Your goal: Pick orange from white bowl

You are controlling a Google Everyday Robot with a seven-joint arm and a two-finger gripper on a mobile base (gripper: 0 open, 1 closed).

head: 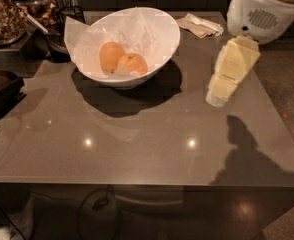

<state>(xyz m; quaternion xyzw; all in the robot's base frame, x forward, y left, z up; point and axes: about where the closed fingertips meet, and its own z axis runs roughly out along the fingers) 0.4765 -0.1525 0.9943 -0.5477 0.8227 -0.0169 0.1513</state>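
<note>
The white bowl (159,51) stands at the back middle of the grey table, lined with crumpled white paper. Two fruits lie in it side by side. Both are oranges, the right one round, deeper orange, with a pale shiny patch. The taller, paler yellow-orange fruit (111,55) touches it on the left. My gripper (217,98), cream-coloured, hangs from the white arm (264,9) at the right, pointing down and left above the table. It is well to the right of the bowl and holds nothing.
A crumpled paper napkin (202,25) lies at the table's back right. Glass jars (4,14) and a dark wire holder (62,31) stand at the back left. A dark object (2,89) sits at the left edge. The gripper's shadow (247,154) falls at front right.
</note>
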